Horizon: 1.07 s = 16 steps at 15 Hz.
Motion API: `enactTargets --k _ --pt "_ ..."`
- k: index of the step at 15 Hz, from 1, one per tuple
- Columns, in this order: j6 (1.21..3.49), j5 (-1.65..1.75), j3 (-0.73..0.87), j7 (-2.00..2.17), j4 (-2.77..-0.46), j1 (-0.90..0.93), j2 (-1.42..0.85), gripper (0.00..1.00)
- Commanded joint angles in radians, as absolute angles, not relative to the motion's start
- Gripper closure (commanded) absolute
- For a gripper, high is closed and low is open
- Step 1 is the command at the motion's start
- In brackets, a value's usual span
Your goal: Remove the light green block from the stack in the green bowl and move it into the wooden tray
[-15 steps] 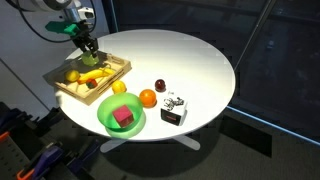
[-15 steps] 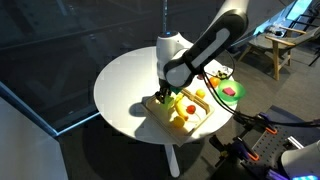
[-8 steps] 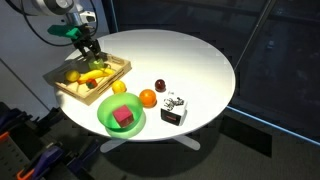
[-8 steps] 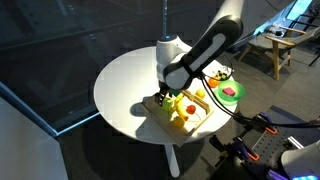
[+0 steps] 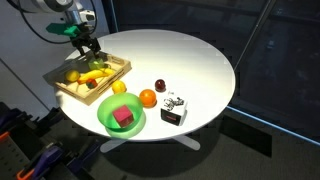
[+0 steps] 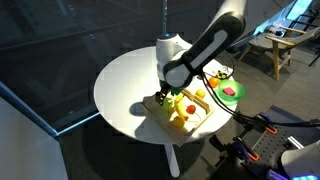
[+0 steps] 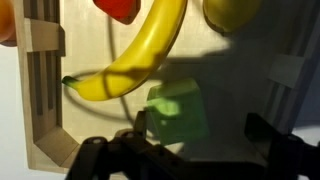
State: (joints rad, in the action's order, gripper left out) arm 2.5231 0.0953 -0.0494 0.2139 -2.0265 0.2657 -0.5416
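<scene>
Light green block (image 7: 178, 112) lies in wooden tray (image 7: 40, 100) beside banana (image 7: 140, 60), fingers (image 7: 275, 135) apart above it.

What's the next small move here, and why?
Probably lift the open claw straight up, clear of the tray. In the wrist view the light green block lies on the wooden tray floor beside the banana, and the fingers appear spread clear of it. Only a red block sits in the green bowl.
</scene>
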Motion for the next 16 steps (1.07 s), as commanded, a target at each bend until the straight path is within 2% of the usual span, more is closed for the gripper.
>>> enactTargets --k 1,16 --pt "2.456 0.068 -0.060 0.225 -2.063 0.249 -0.472 0.00" --pt "2.260 0.001 -0.042 0.366 -2.188 0.194 -0.211 0.00"
